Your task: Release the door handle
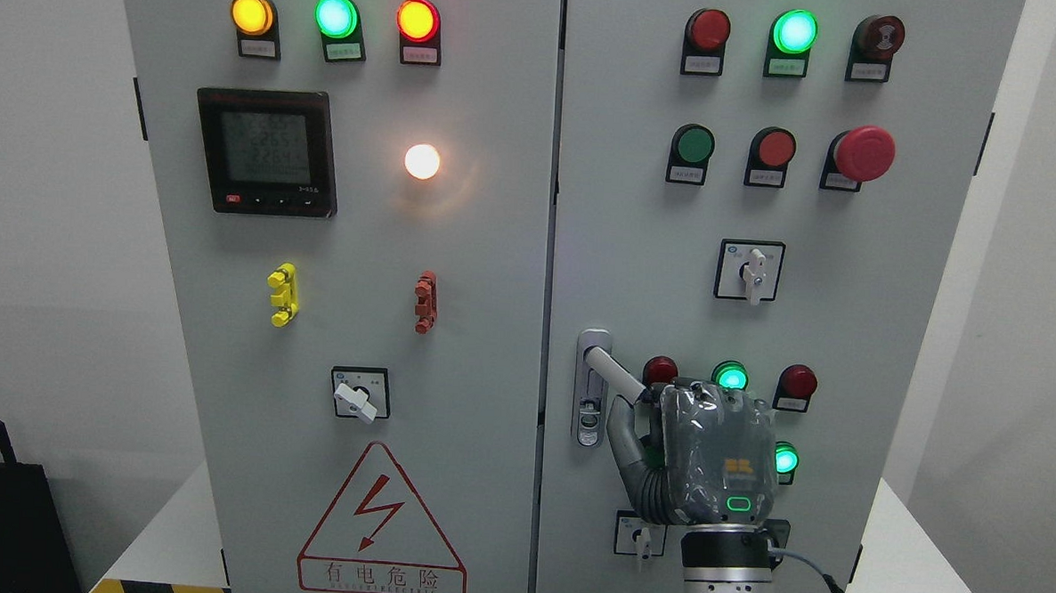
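One hand in play, the right hand (717,456), rising from the bottom edge right of the middle, back of the palm towards the camera, wrapped in clear film with a green light glowing near the wrist. Its thumb runs up and left beside the door handle (614,372), and the fingers curl away behind the palm, so I cannot tell whether they are clamped on the lever or already loose. That handle is a silvery grey lever, swung out and angled down to the right from its slim metal lock plate (589,397) at the left edge of the right door (849,302), with a keyhole lower on the plate. Both cabinet doors sit flush. One green lamp glows just above the knuckles, another to the right of the hand.
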You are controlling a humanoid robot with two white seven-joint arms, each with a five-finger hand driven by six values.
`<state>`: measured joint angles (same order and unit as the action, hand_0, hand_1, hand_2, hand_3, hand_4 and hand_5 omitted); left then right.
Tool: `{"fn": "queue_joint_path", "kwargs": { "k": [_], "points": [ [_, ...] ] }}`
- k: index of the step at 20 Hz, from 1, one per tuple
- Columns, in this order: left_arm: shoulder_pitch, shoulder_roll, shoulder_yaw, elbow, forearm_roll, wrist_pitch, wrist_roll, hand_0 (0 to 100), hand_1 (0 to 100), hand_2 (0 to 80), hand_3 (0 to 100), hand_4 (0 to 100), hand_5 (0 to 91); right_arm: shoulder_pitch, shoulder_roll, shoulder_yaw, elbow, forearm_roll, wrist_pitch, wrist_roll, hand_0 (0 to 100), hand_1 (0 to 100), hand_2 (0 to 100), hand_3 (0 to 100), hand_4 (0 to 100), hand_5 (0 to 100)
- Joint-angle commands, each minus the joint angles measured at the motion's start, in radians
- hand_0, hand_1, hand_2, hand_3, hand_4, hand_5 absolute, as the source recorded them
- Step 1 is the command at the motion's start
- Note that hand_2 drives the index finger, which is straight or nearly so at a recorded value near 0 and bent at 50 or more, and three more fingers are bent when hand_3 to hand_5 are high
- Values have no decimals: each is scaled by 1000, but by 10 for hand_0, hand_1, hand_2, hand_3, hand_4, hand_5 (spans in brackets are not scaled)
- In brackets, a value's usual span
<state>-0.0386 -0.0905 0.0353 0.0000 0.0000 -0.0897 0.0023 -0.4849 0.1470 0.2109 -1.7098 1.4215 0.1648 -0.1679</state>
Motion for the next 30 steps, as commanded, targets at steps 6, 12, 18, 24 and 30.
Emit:
{"fn": "queue_joint_path", "kwargs": {
  "k": [6,12,18,24,30],
  "points": [
    [0,0,0,-9,-28,-1,1,120,389,0,0,0,0,-4,-1,-12,-1,-1,-1,-4,657,438,1000,1000,1000,980],
    [0,0,0,-9,-28,-1,1,120,389,0,0,0,0,-6,-3,-12,-1,-1,-1,-2,659,437,1000,1000,1000,980],
    [0,0,0,-9,-28,-1,1,120,389,0,0,0,0,-8,-3,-12,-1,-1,-1,-2,661,431,1000,1000,1000,980],
    [0,0,0,-9,-28,-1,1,120,389,0,0,0,0,-9,0,-18,-1,-1,-1,-2,661,429,1000,1000,1000,980],
    [0,0,0,-9,-28,-1,1,120,389,0,0,0,0,-14,0,-18,-1,-1,-1,-4,664,427,1000,1000,1000,980]
  ]
}}
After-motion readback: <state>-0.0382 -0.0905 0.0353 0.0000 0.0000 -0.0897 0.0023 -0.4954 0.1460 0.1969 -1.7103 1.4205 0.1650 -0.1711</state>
